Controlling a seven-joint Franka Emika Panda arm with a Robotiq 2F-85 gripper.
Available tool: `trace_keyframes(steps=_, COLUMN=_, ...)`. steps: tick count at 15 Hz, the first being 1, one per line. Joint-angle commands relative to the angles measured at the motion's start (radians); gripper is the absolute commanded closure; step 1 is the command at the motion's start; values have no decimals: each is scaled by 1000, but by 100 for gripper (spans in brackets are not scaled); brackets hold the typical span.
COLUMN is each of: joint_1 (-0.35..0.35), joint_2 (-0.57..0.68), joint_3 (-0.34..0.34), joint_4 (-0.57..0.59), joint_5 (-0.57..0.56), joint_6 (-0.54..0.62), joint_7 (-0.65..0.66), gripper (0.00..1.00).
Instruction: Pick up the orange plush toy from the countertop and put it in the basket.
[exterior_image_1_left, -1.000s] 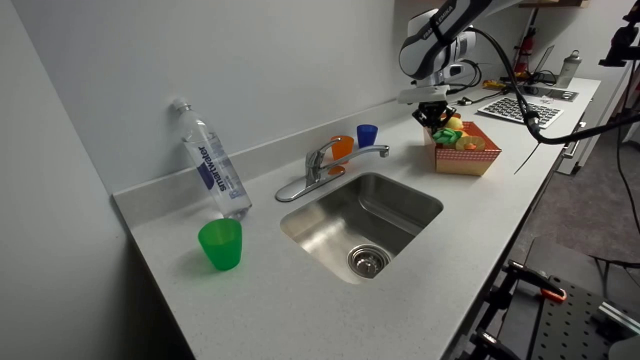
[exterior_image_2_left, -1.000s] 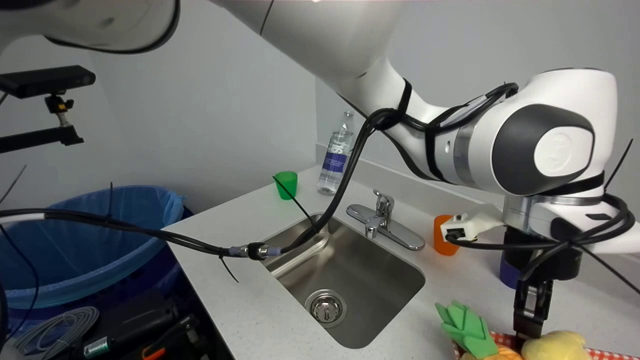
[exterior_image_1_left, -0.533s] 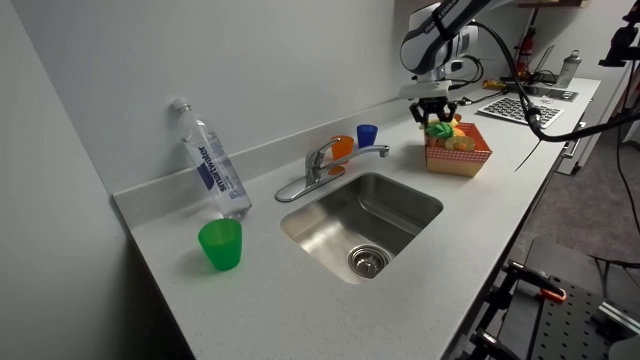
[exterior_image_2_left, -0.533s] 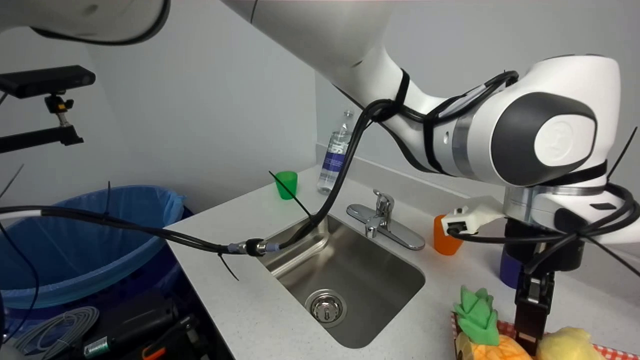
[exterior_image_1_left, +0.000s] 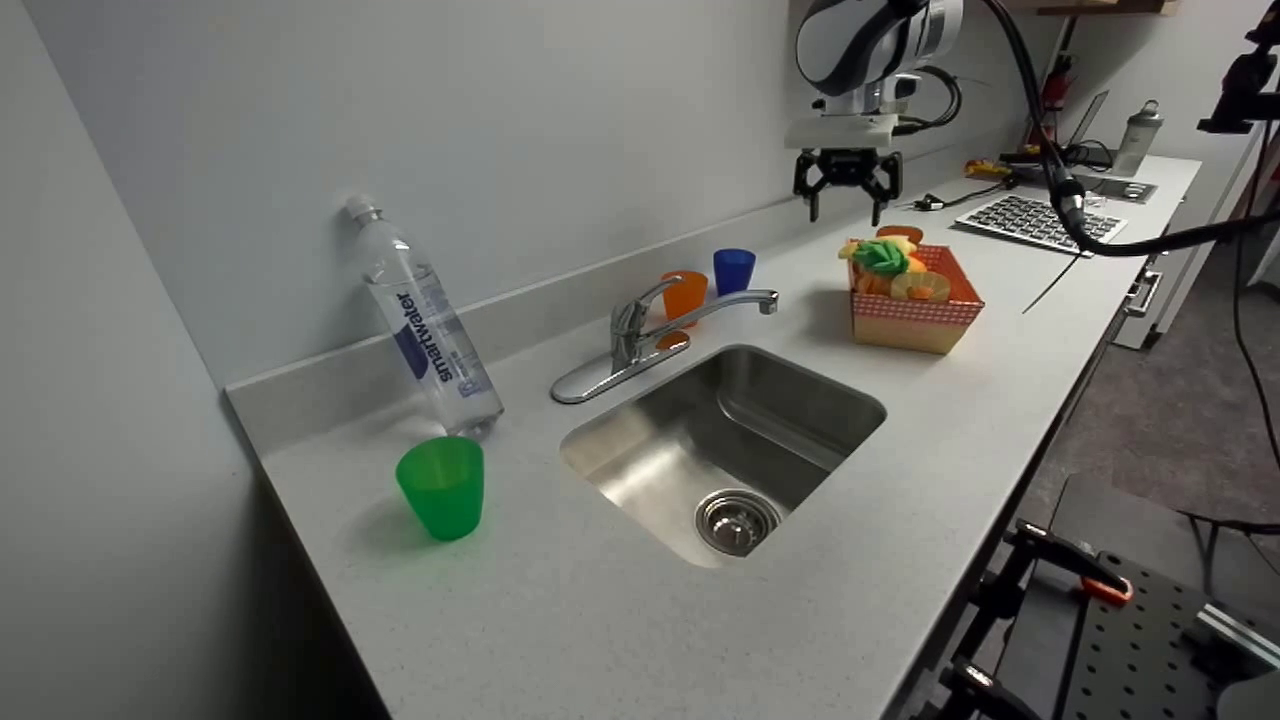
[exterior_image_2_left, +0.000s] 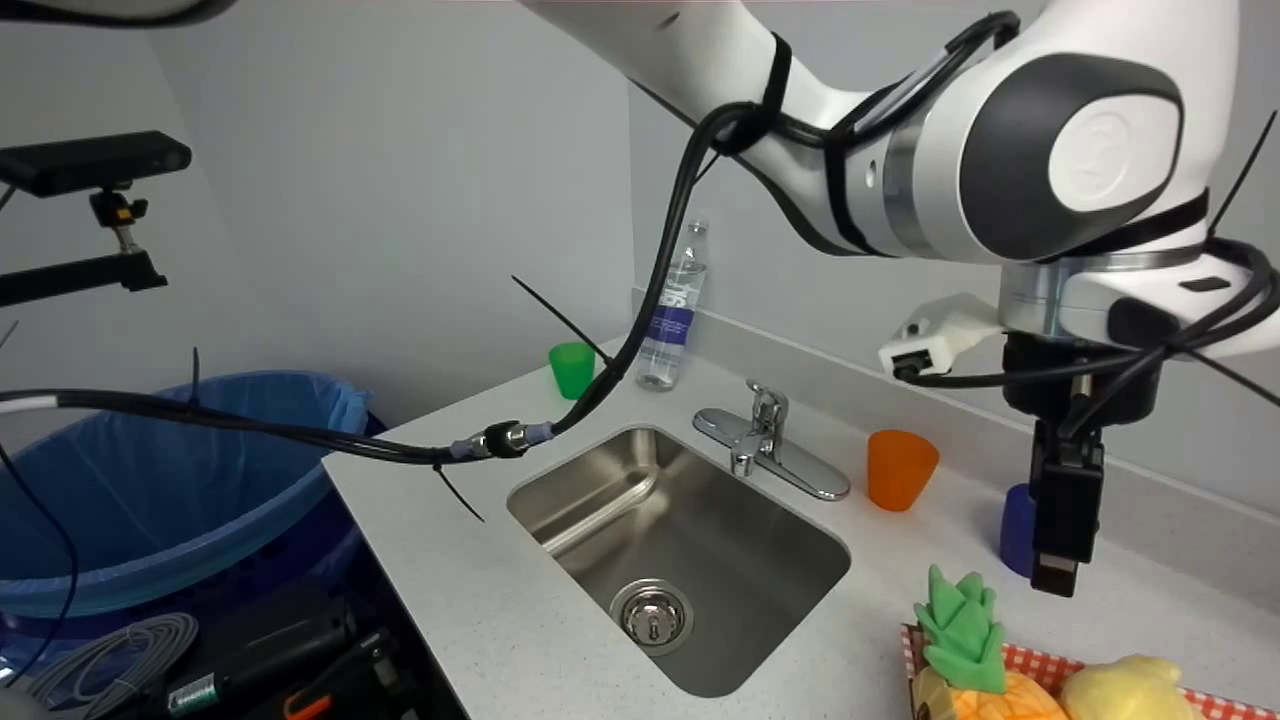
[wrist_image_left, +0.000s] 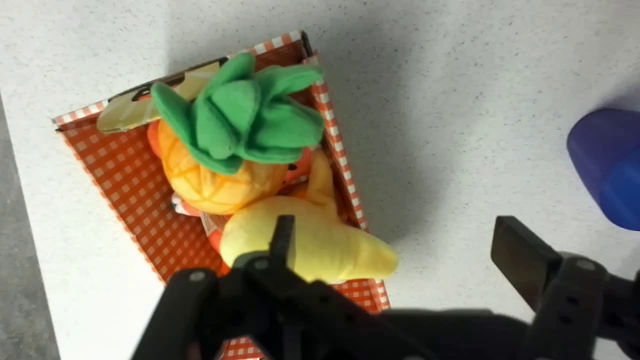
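Observation:
The orange plush toy (wrist_image_left: 220, 185), with green leaves on top, lies in the basket (exterior_image_1_left: 905, 330) among other toys. A yellow plush (wrist_image_left: 315, 245) rests beside it, its tip poking over the checkered rim. Above the basket's wall-side edge, my gripper (exterior_image_1_left: 845, 216) hangs with jaws wide apart and nothing between them. In the wrist view one finger (wrist_image_left: 283, 235) shows over the yellow plush, while the opposite finger (wrist_image_left: 520, 260) is over bare counter. Another exterior view has the gripper (exterior_image_2_left: 1056, 575) raised clear of the toys; the basket's lower part is cut off there.
A blue cup (wrist_image_left: 610, 170) stands on the wall side, close to my gripper, and an orange cup (exterior_image_2_left: 900, 470) is behind the faucet (exterior_image_1_left: 640, 340). Past the steel sink (exterior_image_1_left: 730, 440) are a green cup (exterior_image_1_left: 445, 490) and a leaning bottle (exterior_image_1_left: 430, 330).
My gripper has opened and risen out of the basket, off the toys. The basket with its toys shifted slightly toward the sink side, then stayed put.

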Motion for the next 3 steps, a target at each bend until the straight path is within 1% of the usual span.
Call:
trace_keyframes(steps=1, joint_1=5, joint_2=-1, joint_3=-5, joint_4=6, joint_5=6, joint_6=-4, joint_7=-5, gripper=0)
trace_keyframes(steps=3, joint_1=5, joint_2=3, joint_3=-6, joint_4=7, joint_5=6, joint_6=-4, joint_7=-5, gripper=0)
